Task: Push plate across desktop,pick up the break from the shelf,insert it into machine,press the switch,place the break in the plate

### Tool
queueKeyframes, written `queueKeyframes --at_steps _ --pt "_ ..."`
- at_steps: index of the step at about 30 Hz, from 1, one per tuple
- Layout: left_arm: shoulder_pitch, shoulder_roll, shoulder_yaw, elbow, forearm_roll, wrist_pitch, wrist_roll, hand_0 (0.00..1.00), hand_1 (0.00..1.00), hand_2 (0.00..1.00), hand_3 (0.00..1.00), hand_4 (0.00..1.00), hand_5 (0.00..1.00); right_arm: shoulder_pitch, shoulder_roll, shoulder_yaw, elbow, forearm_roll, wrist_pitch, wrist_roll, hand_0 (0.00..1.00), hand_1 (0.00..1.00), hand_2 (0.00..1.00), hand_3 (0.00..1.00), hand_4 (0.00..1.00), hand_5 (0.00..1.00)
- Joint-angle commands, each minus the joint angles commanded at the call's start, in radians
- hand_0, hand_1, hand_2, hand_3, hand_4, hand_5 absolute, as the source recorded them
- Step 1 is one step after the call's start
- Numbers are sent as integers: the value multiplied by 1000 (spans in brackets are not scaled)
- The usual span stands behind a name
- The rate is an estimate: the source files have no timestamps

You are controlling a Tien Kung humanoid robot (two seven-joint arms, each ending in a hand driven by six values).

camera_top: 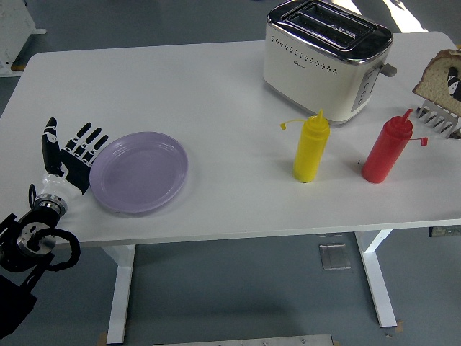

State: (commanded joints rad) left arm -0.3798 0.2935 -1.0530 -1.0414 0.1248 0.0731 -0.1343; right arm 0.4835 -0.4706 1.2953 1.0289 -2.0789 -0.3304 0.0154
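Observation:
A lilac plate (139,171) lies on the white table (216,94) at the left. My left hand (72,155) is open, fingers spread flat, pressed against the plate's left rim. At the right edge my right hand (454,81) is shut on a slice of bread (436,75), lifted above the metal rack (438,120). Most of that hand is cut off by the frame. The cream and chrome toaster (324,58) stands at the back right with its two slots empty and its lever (387,70) on the right side.
A yellow squeeze bottle (311,146) and a red squeeze bottle (387,148) stand in front of the toaster, between the plate and the rack. The table's near edge runs just below the plate.

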Motion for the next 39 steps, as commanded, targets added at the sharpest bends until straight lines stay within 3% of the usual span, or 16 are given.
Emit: queueKeyframes --at_steps 1,12,21,27,39 --pt "-1 0 1 -1 0 0 0 784 703 645 611 782 998 0 -1 0 3 2 0 0 406 485 430 477 126 2" --pt "-26 2 66 -39 -27 3 3 785 703 645 611 782 998 4 -18 32 90 28 7 14 391 474 424 472 130 2" --pt "-48 0 114 -68 -44 6 7 785 704 646 611 781 998 34 -52 13 201 107 53 -25 386 464 423 470 134 2" --pt "-69 -3 143 -78 -54 8 7 786 705 646 612 779 998 88 -78 -6 262 180 91 -55 376 460 422 469 146 2" --pt "-102 -7 198 -104 -66 10 10 786 703 646 612 776 998 224 -94 -99 304 306 142 -96 373 458 420 468 162 2"
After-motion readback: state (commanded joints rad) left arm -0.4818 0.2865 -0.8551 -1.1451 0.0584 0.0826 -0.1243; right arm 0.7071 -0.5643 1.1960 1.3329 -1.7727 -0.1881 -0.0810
